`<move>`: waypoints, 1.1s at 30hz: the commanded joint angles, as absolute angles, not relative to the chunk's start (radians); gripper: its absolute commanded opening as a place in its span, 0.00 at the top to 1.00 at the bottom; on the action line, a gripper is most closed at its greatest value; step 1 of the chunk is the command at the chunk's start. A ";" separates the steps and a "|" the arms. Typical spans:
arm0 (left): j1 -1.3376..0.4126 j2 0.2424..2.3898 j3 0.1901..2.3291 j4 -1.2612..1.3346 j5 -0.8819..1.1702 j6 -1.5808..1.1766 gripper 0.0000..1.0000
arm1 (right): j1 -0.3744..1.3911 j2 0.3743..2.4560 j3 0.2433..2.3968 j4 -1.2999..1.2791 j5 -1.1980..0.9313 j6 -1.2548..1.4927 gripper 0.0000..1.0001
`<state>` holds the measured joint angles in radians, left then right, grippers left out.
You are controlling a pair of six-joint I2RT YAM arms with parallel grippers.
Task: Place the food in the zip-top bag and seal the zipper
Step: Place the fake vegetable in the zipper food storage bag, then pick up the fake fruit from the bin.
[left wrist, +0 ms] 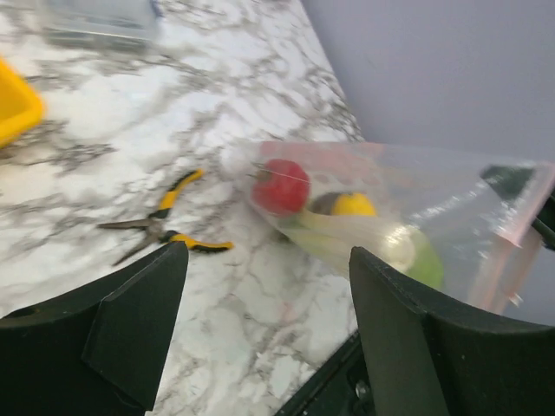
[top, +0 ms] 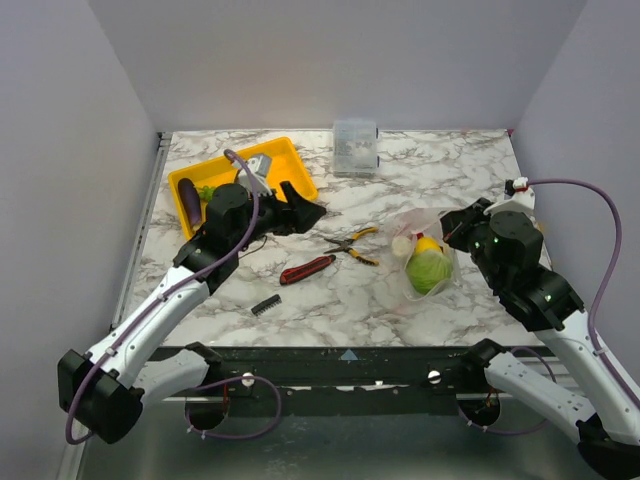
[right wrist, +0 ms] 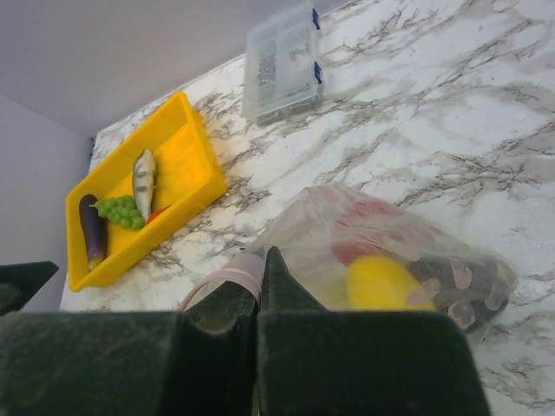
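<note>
Left gripper (left wrist: 267, 260): jaws spread wide, empty, above marble table (top: 380, 292). Right gripper (right wrist: 258, 290): jaws pressed together, pinching pinkish zipper strip (right wrist: 234, 276) of clear crinkly plastic zip-top bag (top: 425, 250) containing red toy tomato (left wrist: 280, 185), yellow toy fruit (left wrist: 353, 204), green toy cabbage (top: 428, 271).

On marble table (top: 420, 180): yellow tray (top: 283, 162) back left, clear box (top: 355, 146) at back, pliers (top: 352, 245) beside red-handled knife (top: 307, 269), small black strip (top: 265, 305) nearer.

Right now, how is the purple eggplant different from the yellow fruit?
The eggplant is purple and long; the yellow fruit is yellow and rounder. The eggplant lies in the yellow tray; the yellow fruit sits inside the clear bag. Both are toy foods.
</note>
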<state>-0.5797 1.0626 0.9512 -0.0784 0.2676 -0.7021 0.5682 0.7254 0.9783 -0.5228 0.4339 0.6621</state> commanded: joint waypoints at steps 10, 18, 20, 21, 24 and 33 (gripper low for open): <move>-0.262 1.159 0.890 -0.164 -0.212 -0.779 0.16 | 0.572 0.715 0.990 -0.507 0.481 0.635 1.00; -0.022 1.396 0.965 -0.193 -0.152 -0.867 0.16 | 0.572 0.725 0.981 -0.493 0.484 0.616 1.00; -0.009 1.479 1.039 -0.250 -0.160 -0.887 0.16 | 0.572 0.734 0.987 -0.492 0.476 0.612 1.00; 0.011 1.521 1.071 -0.272 -0.163 -0.915 0.16 | 0.572 0.737 0.990 -0.494 0.473 0.612 1.00; 0.037 1.631 1.171 -0.357 -0.156 -1.040 0.16 | 0.572 0.737 0.996 -0.492 0.462 0.614 1.00; 0.049 1.770 1.312 -0.426 -0.227 -1.240 0.13 | 0.572 0.746 1.009 -0.512 0.452 0.630 1.00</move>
